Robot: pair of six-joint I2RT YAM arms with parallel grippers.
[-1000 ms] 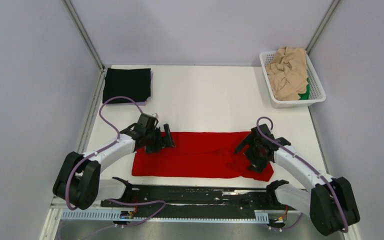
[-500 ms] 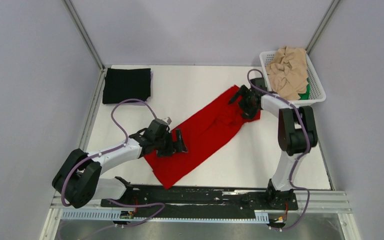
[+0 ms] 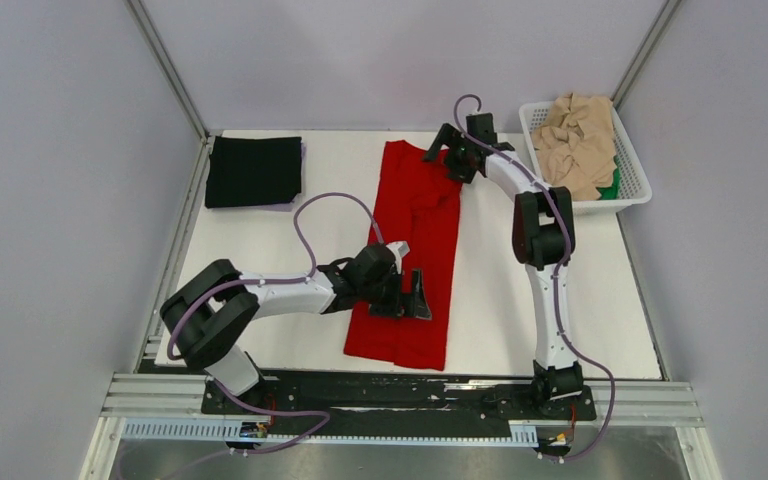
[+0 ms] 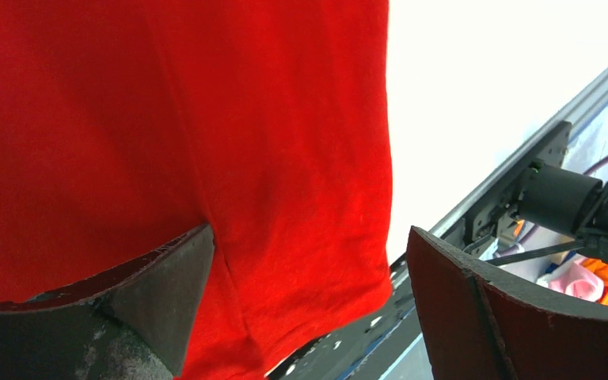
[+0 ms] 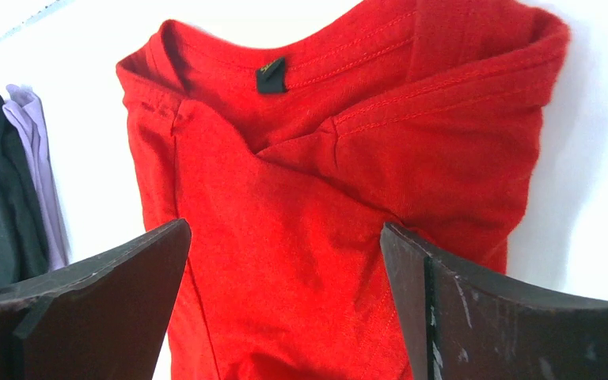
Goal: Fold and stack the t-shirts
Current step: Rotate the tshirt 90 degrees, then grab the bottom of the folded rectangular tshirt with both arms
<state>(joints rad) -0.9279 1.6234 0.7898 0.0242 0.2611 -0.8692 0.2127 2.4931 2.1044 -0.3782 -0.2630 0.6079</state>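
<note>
**While the red shirt lies as a long strip, both claws stand released**

Table [image 3: 520, 290]: you have one garment laid out at its middle and one finished piece at its far left corner.

Red shirt [image 3: 415, 230]: it lies flat as a narrow band running from far to near. Its collar [image 5: 340, 62] is at the far end and its hem [image 4: 324, 301] at the near end by the rail. Its sides appear turned in, so I judge the lengthwise folding done and the crosswise fold the step in hand. Some rumpling shows below the collar.

Black shirt [image 3: 255, 170]: folded square, far left, well apart from the red one. A lilac cloth [image 5: 36, 158] shows at its edge.

Basket [image 3: 600, 207]: far right, holding crumpled beige shirts [image 3: 578, 140], with a green one [image 3: 612, 185] peeking out at the near side. None of these is folded yet.

Left claw [image 3: 412, 300]: released, jaws wide, low over the hem end of the red shirt, grasping nothing.

Right claw [image 3: 447, 160]: released likewise, jaws wide, poised over the collar end. In its own view the label [image 5: 270, 76] sits between the jaws, and nothing is held.

Next move, in my judgement: one end must be gripped at its corners, lifted and carried over to the other end, with the edges kept square. You should smooth the rumpling first, or it will be folded in. After that the red shirt goes onto the black one.
</note>
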